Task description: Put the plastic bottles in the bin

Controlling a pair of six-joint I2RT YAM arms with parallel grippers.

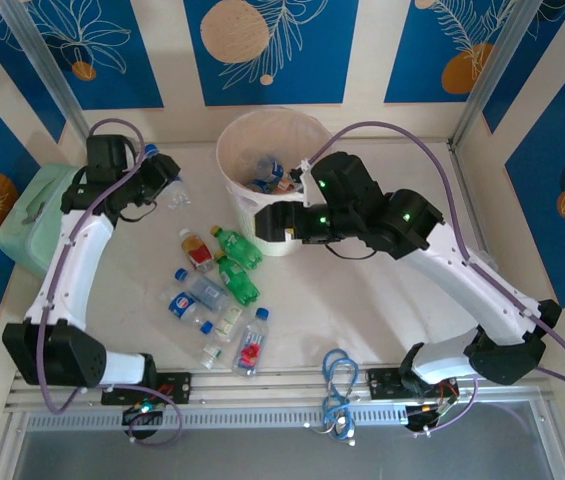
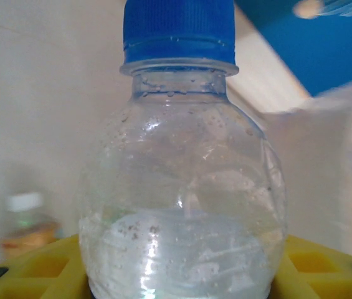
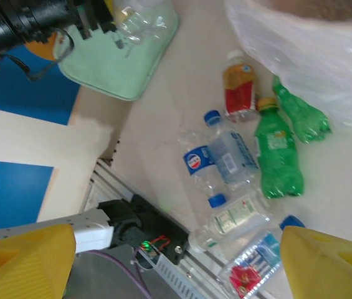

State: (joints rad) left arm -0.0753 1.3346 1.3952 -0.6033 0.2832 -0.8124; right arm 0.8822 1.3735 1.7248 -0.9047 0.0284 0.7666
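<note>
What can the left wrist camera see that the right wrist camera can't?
Left wrist view: a close look at the blue screw cap and droplets inside the clear round plastic bottle, gripped between the yellow fingers of the left hand. Right wrist view: green plastic bottles lying on the white table, the mint-green bag and the bin's clear liner. Both: that same clear bottle, small and far off in the right wrist view.

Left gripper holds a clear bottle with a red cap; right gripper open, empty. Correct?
No: the cap is blue, not red, seen in the left wrist view. The rest stands: left gripper holds the clear bottle, right gripper is open and empty.
</note>
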